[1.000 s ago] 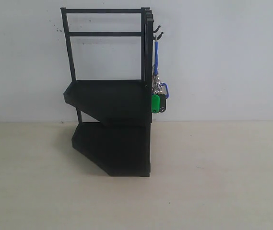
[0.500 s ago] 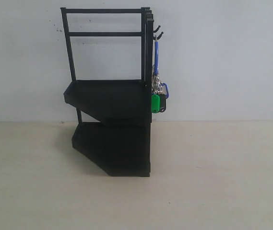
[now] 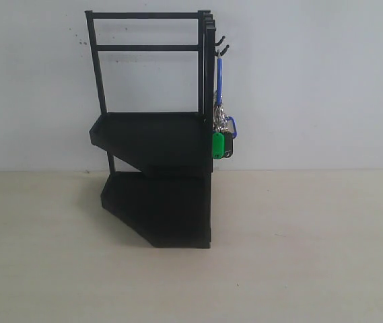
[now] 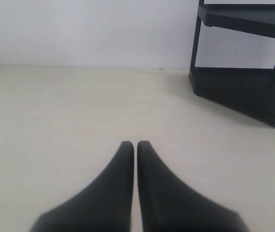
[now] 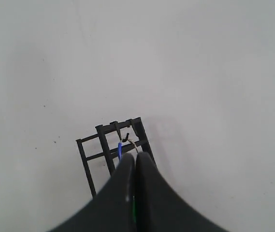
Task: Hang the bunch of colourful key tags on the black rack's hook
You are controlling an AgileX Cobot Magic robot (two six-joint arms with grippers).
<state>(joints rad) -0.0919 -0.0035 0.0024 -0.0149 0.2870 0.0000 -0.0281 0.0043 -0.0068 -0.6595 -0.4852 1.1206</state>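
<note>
Exterior view: black rack is seen on beige worktop against white wall, colourful key tag bunch hung on its hook. Found closed: left claw, right claw.

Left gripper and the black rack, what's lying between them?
Nothing. In the left wrist view, only bare pale tabletop stretches between the shut left gripper and the black rack.

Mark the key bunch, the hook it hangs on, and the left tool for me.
key bunch (image 3: 219,145), exterior view, its green lower end.
hook (image 3: 225,49), exterior view, its upturned tip.
left tool (image 4: 135,143), left wrist view, midway between its fingertips.
</note>
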